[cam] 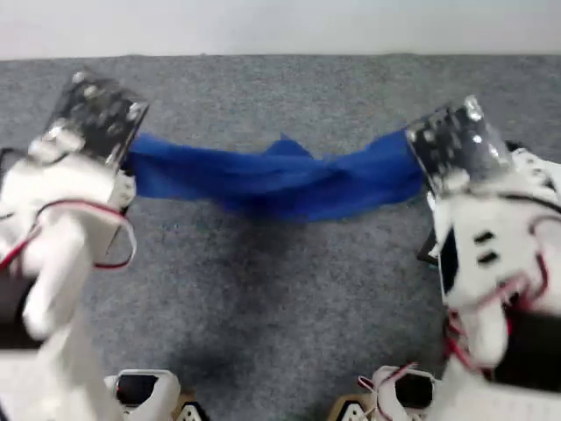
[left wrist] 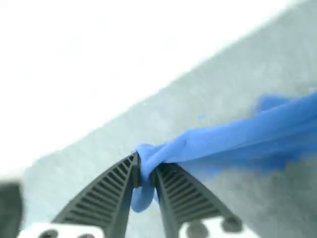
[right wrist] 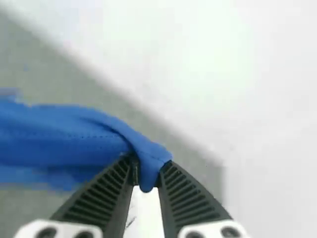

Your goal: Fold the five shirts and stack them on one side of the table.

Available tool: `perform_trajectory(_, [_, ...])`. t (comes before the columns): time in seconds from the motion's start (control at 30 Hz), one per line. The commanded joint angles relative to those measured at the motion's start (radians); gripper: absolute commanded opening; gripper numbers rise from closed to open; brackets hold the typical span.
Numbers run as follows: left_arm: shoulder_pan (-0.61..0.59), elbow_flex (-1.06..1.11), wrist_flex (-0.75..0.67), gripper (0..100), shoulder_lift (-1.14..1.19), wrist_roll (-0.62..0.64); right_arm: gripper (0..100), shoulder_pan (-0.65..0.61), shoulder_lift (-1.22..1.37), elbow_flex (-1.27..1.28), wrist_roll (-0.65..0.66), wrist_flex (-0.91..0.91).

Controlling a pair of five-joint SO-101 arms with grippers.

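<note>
A blue shirt (cam: 276,180) hangs stretched in a band between the two arms, above the grey table (cam: 280,298). In the high view the left arm holds its left end and the right arm its right end. My left gripper (left wrist: 145,171) is shut on a bunched end of the blue shirt (left wrist: 223,141), and the cloth pokes out between its black ribbed fingers (left wrist: 116,191). My right gripper (right wrist: 146,171) is shut on the other end of the blue shirt (right wrist: 59,141), with a fold pinched between its fingers (right wrist: 106,193).
The grey felt-like cover spreads across the whole table, with a white wall (cam: 280,26) behind its far edge. The arms' white bases (cam: 145,390) (cam: 394,395) stand at the near edge. A dark object (cam: 429,250) lies by the right arm.
</note>
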Motion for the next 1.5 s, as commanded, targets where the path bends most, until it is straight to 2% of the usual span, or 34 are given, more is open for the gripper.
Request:
perform_trajectory(0.0, [-0.008,-0.162,0.002,1,-0.031,-0.051,1.0,0.012,-0.071,-0.043,0.008,-0.176])
perform_trajectory(0.17, [-0.008,-0.363,0.002,1,-0.026,-0.133,1.0,0.012,-0.113,-0.043,0.106,-0.375])
perform_trajectory(0.33, [-0.008,-0.458,0.005,1,-0.032,-0.249,1.0,0.012,-0.128,-0.069,0.216,-0.504])
perform_trajectory(0.6, [-0.106,-0.558,0.012,1,-0.032,-0.275,1.0,0.012,-0.202,-0.123,0.348,-0.510])
perform_trajectory(0.83, [-0.107,-0.588,0.098,1,-0.025,-0.273,1.0,0.013,-0.239,-0.117,0.361,-0.446])
perform_trajectory(1.0, [-0.106,-0.407,0.097,1,-0.029,-0.273,1.0,0.007,-0.200,-0.051,0.356,-0.349])
perform_trajectory(1.2, [-0.104,-0.045,0.064,1,-0.020,-0.276,1.0,-0.005,-0.160,0.190,0.362,-0.360])
perform_trajectory(1.33, [-0.109,0.240,-0.112,1,0.011,-0.276,1.0,-0.064,-0.124,0.354,0.362,-0.446])
perform_trajectory(1.47, [-0.109,0.458,-0.351,1,0.069,-0.276,1.0,-0.102,-0.068,0.529,0.362,-0.636])
